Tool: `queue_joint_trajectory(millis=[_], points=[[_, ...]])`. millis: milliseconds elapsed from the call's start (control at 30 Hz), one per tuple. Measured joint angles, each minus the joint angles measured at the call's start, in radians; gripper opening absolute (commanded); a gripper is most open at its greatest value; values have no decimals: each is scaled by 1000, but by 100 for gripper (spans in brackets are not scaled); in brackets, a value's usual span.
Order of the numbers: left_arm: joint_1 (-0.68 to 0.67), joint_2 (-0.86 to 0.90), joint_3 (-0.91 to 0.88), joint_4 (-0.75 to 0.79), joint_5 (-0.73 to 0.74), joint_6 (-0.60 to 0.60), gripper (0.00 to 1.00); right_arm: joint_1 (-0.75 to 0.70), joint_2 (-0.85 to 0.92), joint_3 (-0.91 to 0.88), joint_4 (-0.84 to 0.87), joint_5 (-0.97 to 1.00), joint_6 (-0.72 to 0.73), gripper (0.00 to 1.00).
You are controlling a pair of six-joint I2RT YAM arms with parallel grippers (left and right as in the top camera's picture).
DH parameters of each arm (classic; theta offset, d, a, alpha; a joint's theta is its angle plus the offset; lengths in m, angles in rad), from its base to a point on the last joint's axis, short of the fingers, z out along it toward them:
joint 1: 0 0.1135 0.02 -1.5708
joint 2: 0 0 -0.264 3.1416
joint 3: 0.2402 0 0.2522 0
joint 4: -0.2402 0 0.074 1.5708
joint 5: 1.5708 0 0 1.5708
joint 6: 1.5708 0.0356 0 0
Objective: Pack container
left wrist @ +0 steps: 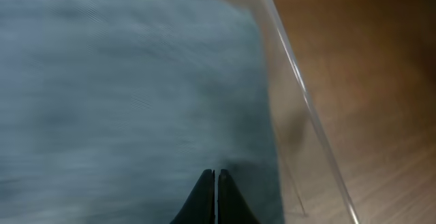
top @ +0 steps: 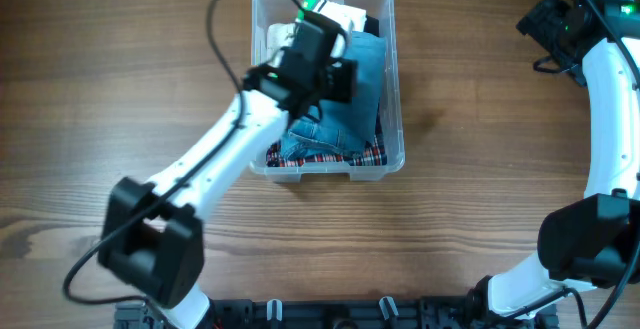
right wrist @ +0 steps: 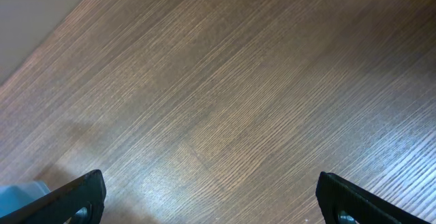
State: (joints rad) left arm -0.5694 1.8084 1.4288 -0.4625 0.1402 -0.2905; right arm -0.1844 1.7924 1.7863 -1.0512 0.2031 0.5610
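From overhead, the container [top: 396,69] sits on the table [top: 120,69] at its far middle. Inside, folded jeans [top: 362,89] lie on a plaid garment [top: 330,157], with something white [top: 345,14] at the far end. The left arm [top: 230,139] reaches in over the jeans. The right arm [top: 610,119] is off at the far right edge.

At the left wrist, the left gripper [left wrist: 215,183] has its jaws pressed together just above the denim, holding nothing. The container's clear wall runs alongside.

At the right wrist, the right gripper [right wrist: 211,197] is spread wide over wood.
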Motion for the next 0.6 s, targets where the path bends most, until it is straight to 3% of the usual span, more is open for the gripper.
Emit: queue_joint_trajectory(millis=[400, 600], points=[[-33, 117, 11, 19, 18, 0, 4, 0, 0, 0, 0, 0, 0, 100], [-12, 53, 11, 14, -163, 0, 4, 0, 0, 0, 0, 0, 0, 100]])
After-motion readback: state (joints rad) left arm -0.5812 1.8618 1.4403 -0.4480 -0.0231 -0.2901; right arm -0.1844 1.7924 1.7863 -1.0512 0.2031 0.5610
